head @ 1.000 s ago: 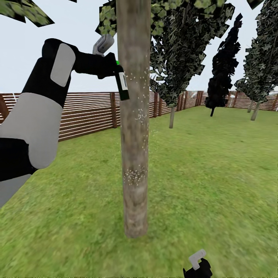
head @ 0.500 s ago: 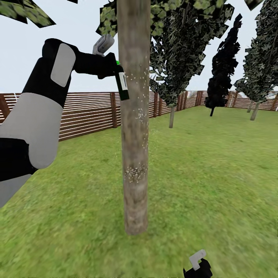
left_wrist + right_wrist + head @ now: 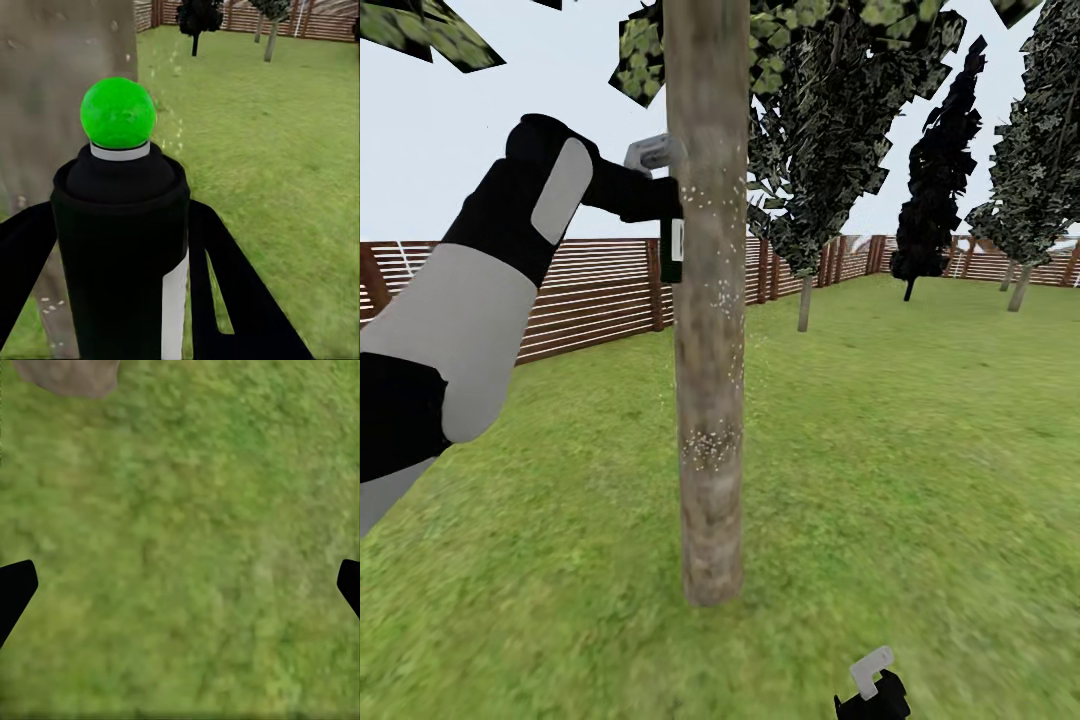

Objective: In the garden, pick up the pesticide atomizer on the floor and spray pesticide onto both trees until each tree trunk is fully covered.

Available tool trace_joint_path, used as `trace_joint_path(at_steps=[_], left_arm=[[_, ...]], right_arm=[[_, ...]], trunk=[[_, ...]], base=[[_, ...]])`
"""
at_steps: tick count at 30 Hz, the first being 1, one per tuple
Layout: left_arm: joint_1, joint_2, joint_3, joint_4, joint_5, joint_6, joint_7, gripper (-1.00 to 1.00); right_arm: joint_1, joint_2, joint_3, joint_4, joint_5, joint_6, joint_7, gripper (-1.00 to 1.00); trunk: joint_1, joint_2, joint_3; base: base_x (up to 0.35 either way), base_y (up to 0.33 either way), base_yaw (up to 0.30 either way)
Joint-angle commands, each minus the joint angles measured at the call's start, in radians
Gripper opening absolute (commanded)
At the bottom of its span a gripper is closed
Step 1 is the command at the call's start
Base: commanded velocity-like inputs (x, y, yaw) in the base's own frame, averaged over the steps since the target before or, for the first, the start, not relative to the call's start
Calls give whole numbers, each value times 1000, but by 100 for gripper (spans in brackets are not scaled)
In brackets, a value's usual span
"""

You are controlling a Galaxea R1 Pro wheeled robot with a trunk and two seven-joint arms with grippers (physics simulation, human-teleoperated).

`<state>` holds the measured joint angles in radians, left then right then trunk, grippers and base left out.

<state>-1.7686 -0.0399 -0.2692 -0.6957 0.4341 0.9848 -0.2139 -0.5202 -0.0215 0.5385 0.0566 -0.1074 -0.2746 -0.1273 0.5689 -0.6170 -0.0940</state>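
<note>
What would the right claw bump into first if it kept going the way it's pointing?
Most likely the lawn: the right claw looks straight at grass between its spread fingers, with only the tree trunk's foot off to one side.

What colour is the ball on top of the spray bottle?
Bright green; the ball on the spray bottle shows best in the left wrist view.

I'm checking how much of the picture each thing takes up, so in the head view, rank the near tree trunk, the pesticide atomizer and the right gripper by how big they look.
1. Tree trunk, largest by far: it runs from the top edge down to the lawn.
2 and 3. Pesticide atomizer and right gripper look about alike; the trunk hides part of the bottle and the frame edge cuts the gripper, so I will not rank them.
</note>
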Motion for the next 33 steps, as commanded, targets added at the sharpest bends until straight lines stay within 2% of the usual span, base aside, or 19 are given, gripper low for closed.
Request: trace_joint_path(at_steps=[1,2,4,6,8,18,21,24,25,27,29,33], left_arm=[[0,-1,-4,4,1,0,37,-100],[0,-2,-6,7,0,0,96,-100],[0,-9,-8,33,2,0,130,-100],[0,-30,-7,72,6,-1,139,-100],[0,-38,-6,90,8,-3,142,-100],[1,-42,-5,103,9,-4,146,-100],[3,-43,-6,135,10,-70,146,-100],[3,-45,-6,300,11,-247,138,-100],[3,-51,-6,319,11,-269,137,-100],[3,-55,-1,317,12,-288,137,-100],[3,-56,33,264,12,-291,139,-100],[3,-57,66,217,12,-290,140,-100]], right_arm=[[0,0,0,0,0,0,0,100],[0,0,0,0,0,0,0,100],[0,0,0,0,0,0,0,100],[0,0,0,0,0,0,0,100],[0,0,0,0,0,0,0,100],[0,0,0,0,0,-1,0,100],[0,-1,0,0,0,0,0,100],[0,-2,0,0,0,0,0,100],[0,-2,0,0,0,-1,0,100],[0,-2,0,0,0,-1,0,100],[0,-2,0,0,0,-1,0,100],[0,-2,0,0,0,-1,0,100]], trunk=[[0,0,0],[0,0,0],[0,0,0],[0,0,0],[0,0,0],[0,0,0],[0,0,0],[0,0,0],[0,0,0],[0,0,0],[0,0,0],[0,0,0]], base=[[0,0,0],[0,0,0],[0,0,0],[0,0,0],[-122,38,0],[-96,13,0],[-1,0,0],[0,0,0],[0,0,0],[0,0,0],[0,0,0],[0,0,0]])
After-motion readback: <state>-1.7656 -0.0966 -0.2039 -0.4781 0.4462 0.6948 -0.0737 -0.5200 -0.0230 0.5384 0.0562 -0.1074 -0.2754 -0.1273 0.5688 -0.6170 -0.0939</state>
